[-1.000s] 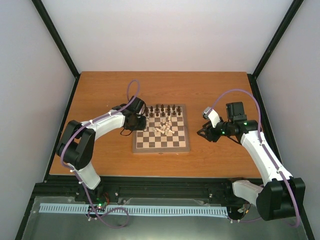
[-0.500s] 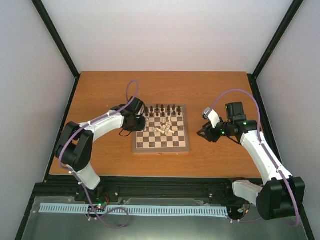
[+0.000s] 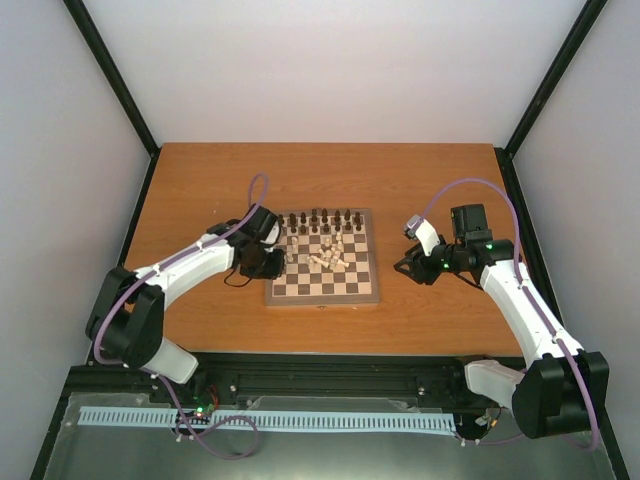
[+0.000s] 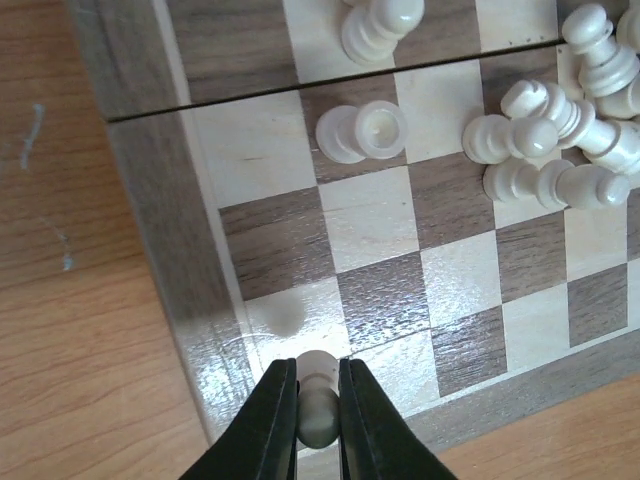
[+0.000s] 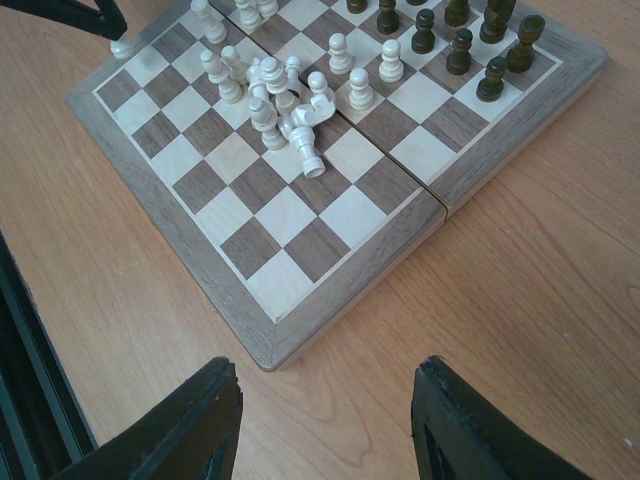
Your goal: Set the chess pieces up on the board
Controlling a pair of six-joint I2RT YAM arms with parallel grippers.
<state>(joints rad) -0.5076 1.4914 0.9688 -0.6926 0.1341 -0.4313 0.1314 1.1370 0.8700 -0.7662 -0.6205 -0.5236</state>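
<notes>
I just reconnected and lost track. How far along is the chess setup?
Looks done: the dark pieces stand along the board's far edge. In hand: the left gripper is shut on one cream piece at the board's left edge; the right gripper hangs open beside the board, holding nothing. Left: the other cream pieces, mostly in a tumbled heap mid-board, need placing.

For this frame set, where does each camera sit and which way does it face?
Top external: above and behind the arms, looking down on the table and board; left arm and right arm show.
Left wrist: on the left arm, looking down at the board's corner; left tool shut on a cream piece.
Right wrist: low beside the board, facing across it; right tool open above the table.
Shared: all three show the heap of fallen cream pieces.
</notes>
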